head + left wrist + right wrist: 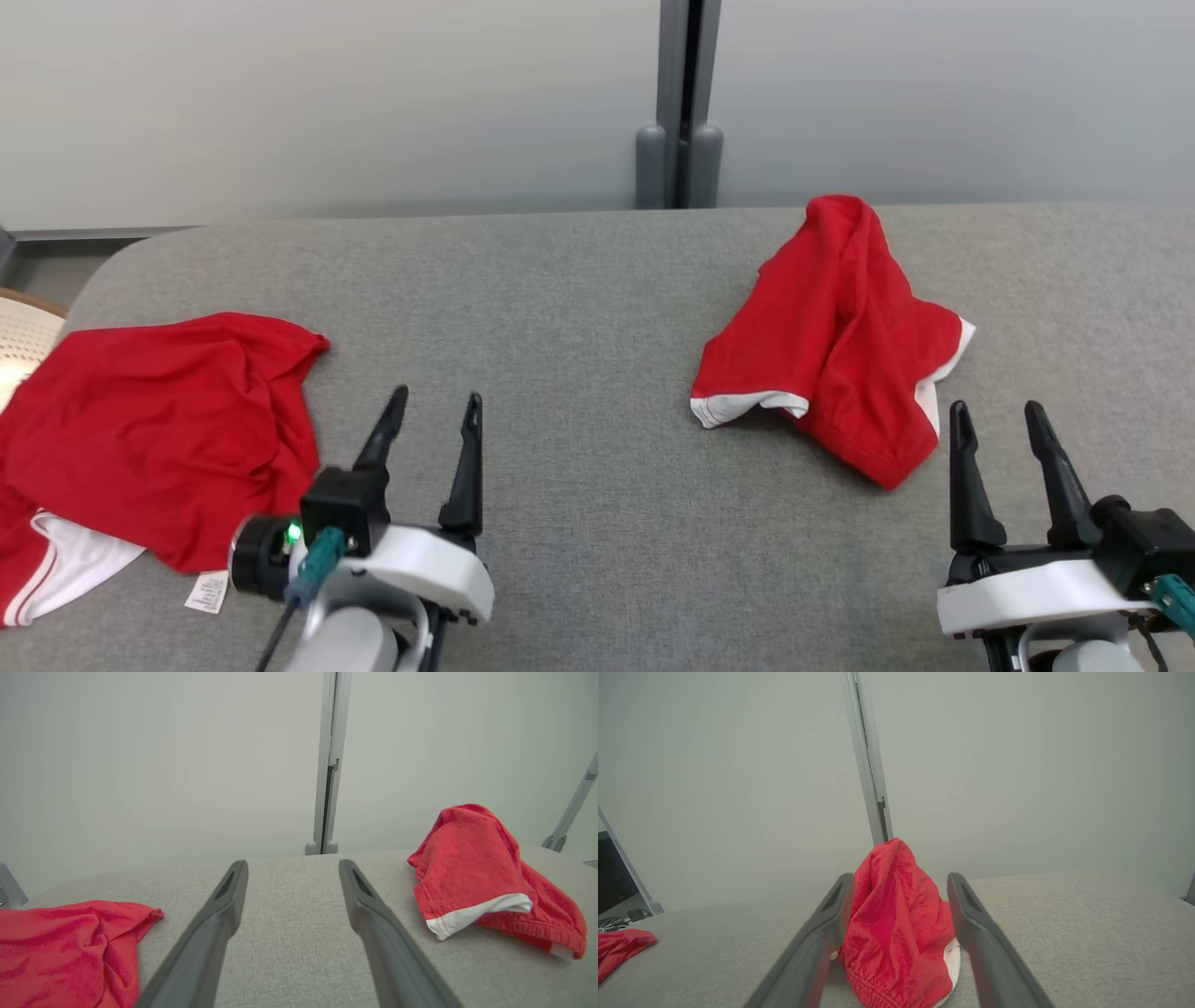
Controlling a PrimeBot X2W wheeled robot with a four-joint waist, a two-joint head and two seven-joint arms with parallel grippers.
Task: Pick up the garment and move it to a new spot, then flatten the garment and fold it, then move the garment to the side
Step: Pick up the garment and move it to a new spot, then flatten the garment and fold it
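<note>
Looking at your screens, how far along is the job? asks my friend.

Right at the start, I say. Nothing is picked up yet. The red garment (840, 336) with the white trim lies in a bunched heap on the grey table (579, 280), in the right half of the head view. It is not flat, not folded and not put to the side. So every step is left: lift it, move it, flatten it, fold it, slide it away.

What is that other red thing?

That is another red cloth (159, 429). It lies crumpled at the lower left of the head view, with a small white label (207, 592) by its bottom edge. I cannot tell if it is part of my job. I think the heap on the right is the one, because my right fingers point at it.

And what are your fingers doing?

My right fingers (969, 485) are spread wide and hold nothing. In the head view their tips sit just beside the near edge of the heap. I cannot tell if they touch it. In the right wrist view the heap shows in the gap between them, in the middle of the frame. My left fingers (464, 467) are spread apart too, with nothing in them. Bare table lies in front of them. They are just to the right of the crumpled cloth and well apart from the heap.
</note>
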